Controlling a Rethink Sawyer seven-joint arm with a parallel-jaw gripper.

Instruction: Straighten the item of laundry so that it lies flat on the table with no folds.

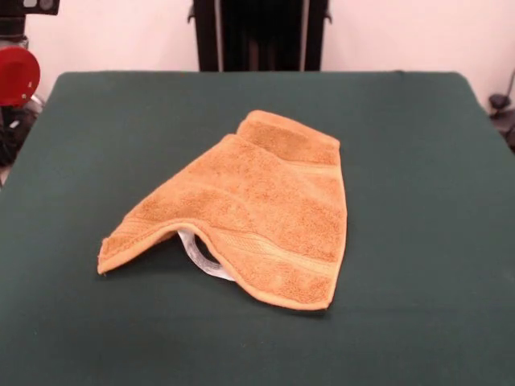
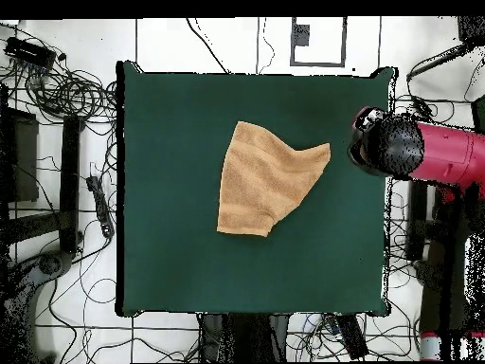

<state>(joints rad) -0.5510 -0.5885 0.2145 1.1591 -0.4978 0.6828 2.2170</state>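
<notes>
The golden-orange towel (image 1: 257, 205) lies near the middle of the dark green table (image 1: 418, 161), folded over itself into a rough triangle. Its near-left flap arches up off the table, and a white label (image 1: 199, 259) shows under it. A second layer sticks out at the far side. In the overhead view the towel (image 2: 265, 175) sits a little above the centre of the table (image 2: 170, 246). The red and black arm (image 2: 417, 150) is drawn back to the table's right edge, well away from the towel. I see the gripper's black end at that edge in the overhead view.
A red part of the arm (image 1: 16, 76) shows at the left edge of the front view, beside the table. The black pedestal (image 1: 259, 34) stands behind the far edge. Cables (image 2: 66, 95) lie on the floor around the table.
</notes>
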